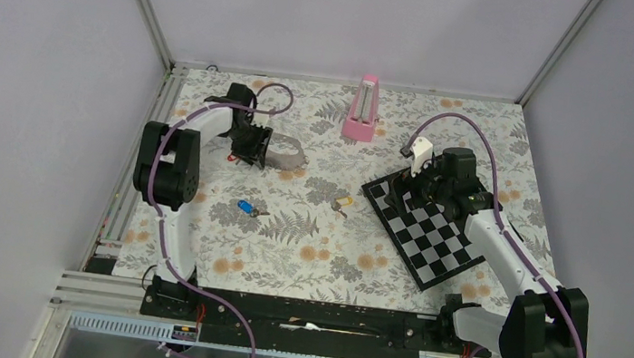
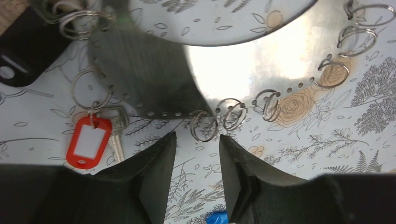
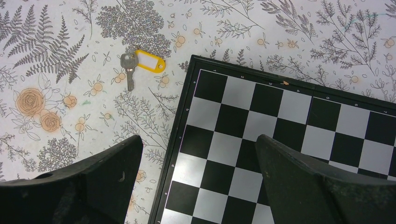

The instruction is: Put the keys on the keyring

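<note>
At the far left of the floral desk (image 1: pixel 285 257), the left gripper (image 2: pixel 196 137) points down with its jaws a narrow way apart and nothing between them. The keyring (image 2: pixel 140 70), a grey strap punched with holes and hung with silver rings, lies just ahead of its fingertips, one ring almost at the gap. A red tag (image 2: pixel 88 142) with a blank white label window sits on a ring to the left of the fingers, a silver key beside it. The blue key (image 1: pixel 246 207) lies nearer the arm bases, with open cloth around it. The yellow key (image 3: pixel 149 61), its label window also blank, lies mid-desk, just off the chessboard (image 3: pixel 280 130) corner. The border marks on the board are too small to read. The right gripper (image 3: pixel 198 144) hangs wide open and empty over the board's left edge.
</note>
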Robot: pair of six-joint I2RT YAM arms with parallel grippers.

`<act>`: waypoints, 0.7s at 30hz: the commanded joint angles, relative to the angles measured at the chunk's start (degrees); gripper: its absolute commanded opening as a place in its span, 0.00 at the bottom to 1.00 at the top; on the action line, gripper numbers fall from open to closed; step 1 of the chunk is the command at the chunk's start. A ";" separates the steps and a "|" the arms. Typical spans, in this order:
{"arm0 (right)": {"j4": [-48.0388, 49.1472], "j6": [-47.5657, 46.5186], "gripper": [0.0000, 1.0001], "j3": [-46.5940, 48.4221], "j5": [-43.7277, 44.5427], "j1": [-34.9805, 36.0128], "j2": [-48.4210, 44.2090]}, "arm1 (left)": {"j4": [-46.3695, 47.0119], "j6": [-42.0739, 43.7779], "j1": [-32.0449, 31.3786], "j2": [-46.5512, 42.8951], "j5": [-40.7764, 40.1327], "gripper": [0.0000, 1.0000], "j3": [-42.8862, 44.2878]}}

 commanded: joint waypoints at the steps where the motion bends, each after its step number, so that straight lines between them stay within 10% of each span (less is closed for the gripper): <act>1: 0.56 -1.03 0.99 -0.18 0.33 -0.07 -0.19 | 2.16 -4.07 2.02 -0.02 1.80 0.44 -0.46; 21: 0.66 -1.46 0.99 -0.64 0.09 -0.14 -0.49 | 3.92 -10.22 3.73 2.68 7.66 0.31 -0.67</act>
